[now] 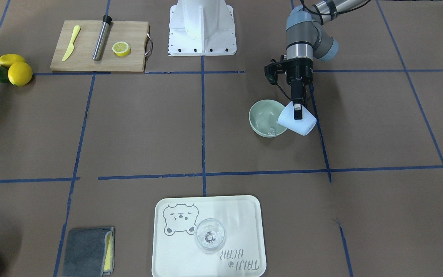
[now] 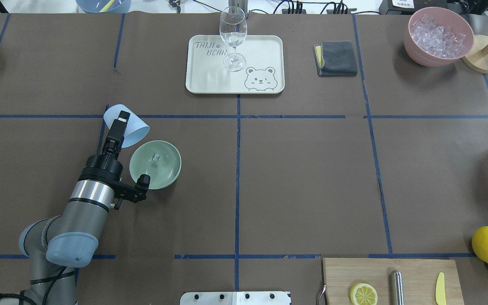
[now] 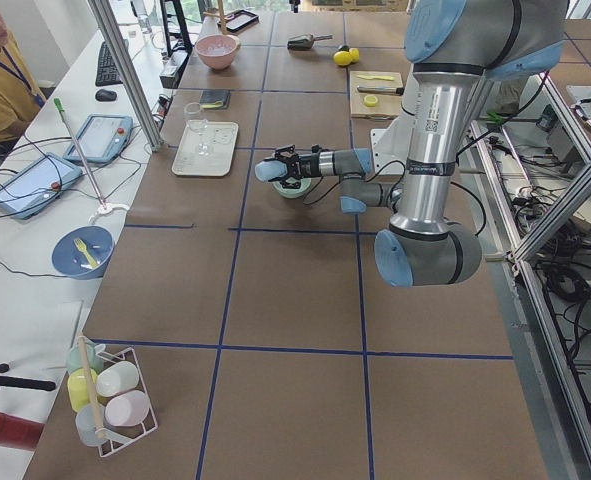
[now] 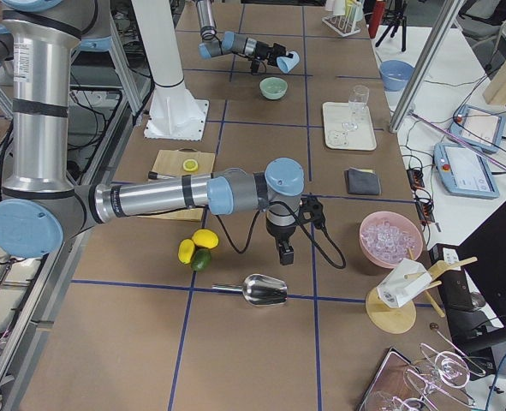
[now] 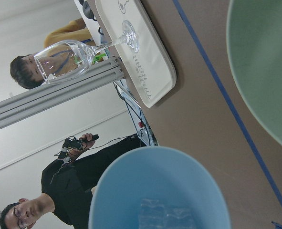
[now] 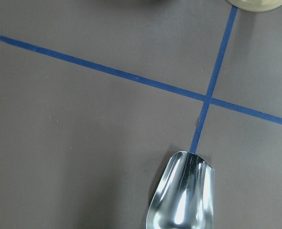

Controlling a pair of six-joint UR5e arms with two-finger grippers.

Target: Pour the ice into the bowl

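My left gripper [image 1: 297, 111] is closed around the body of a light blue cup [image 1: 300, 125] and holds it tilted, mouth toward the mint-green bowl [image 1: 262, 115]. The cup [image 2: 134, 129] hangs just beside the bowl's [image 2: 165, 171] rim. One clear ice cube [image 2: 156, 158] lies in the bowl. More ice [image 5: 164, 214] sits inside the cup [image 5: 126, 186] in the left wrist view. My right gripper [image 4: 284, 253] hangs far away above a metal scoop [image 6: 181, 195]; I cannot tell whether it is open or shut.
A pink container [image 2: 409, 40] of ice stands at the far right. A tray [image 2: 265, 46] holds a wine glass [image 2: 233, 29], with a grey cloth [image 2: 337, 58] beside it. A cutting board [image 1: 87, 57] with knife, lemon half and metal cylinder, and lemons [image 1: 19, 73], lie near the base.
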